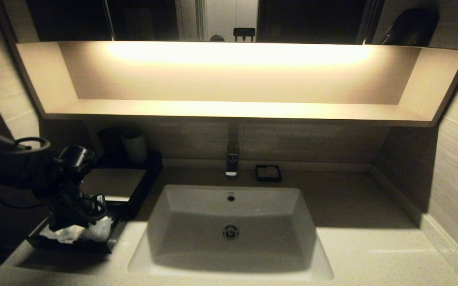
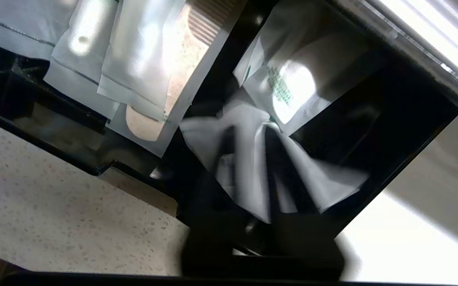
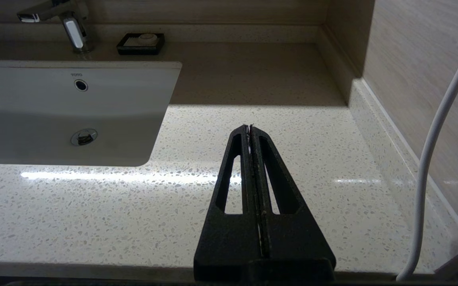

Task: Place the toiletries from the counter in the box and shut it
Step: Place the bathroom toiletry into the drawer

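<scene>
L gripper (image 2: 253, 159) fingers stand slightly apart, either side of a white sachet (image 2: 249, 174); can't tell if it is gripped or just freed. Sachet lies directly under the tips, inside the drawer (image 2: 408, 131) of the box (image 1: 111, 182), beside other toiletries (image 2: 141, 71). L arm reaches steeply down over the drawer. R gripper (image 3: 250, 129) closed, empty, parked above the counter (image 3: 94, 222).

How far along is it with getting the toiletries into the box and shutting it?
Mostly packed: several wrapped toiletries lie in the open drawer, and no loose ones show on the counter. The left gripper is over the drawer at a white sachet. The drawer is not yet shut. The right gripper idles, shut.
</scene>
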`<state>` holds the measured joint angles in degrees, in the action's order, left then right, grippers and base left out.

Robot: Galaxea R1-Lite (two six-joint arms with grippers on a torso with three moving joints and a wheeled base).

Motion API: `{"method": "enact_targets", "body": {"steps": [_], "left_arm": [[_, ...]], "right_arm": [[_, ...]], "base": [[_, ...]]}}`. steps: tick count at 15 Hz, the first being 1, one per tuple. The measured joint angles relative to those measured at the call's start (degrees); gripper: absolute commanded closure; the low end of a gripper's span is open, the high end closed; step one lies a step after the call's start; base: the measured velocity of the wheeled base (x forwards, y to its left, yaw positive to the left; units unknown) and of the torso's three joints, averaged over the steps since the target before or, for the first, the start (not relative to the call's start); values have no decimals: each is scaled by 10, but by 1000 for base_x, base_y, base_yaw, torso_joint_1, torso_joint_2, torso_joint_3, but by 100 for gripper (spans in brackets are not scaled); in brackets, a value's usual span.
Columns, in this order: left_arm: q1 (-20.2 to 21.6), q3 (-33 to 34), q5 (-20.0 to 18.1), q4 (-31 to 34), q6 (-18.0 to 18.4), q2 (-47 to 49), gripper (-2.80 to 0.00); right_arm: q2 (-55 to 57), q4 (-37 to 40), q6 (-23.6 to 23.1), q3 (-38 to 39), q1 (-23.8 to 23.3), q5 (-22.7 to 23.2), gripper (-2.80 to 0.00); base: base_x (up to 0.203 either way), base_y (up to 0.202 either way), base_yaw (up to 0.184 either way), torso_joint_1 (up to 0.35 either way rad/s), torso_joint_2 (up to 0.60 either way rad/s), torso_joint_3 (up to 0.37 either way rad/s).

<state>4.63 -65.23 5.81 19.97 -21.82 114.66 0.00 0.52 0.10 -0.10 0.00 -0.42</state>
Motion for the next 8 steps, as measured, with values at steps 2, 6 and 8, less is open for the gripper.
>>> {"method": "enact_targets", "body": {"steps": [2,6,8], "left_arm": [[0,-1,0,2,0,-1,-280],[1,-1,0,5,1,-9,-280],[1,-1,0,10,1,-21,-280]], "right_arm": [[0,0,0,0,0,0,0],[0,0,0,0,0,0,0],[0,0,0,0,0,0,0]], "base": [[0,0,0,0,0,0],[0,0,0,0,0,0],[0,0,0,0,0,0]]}}
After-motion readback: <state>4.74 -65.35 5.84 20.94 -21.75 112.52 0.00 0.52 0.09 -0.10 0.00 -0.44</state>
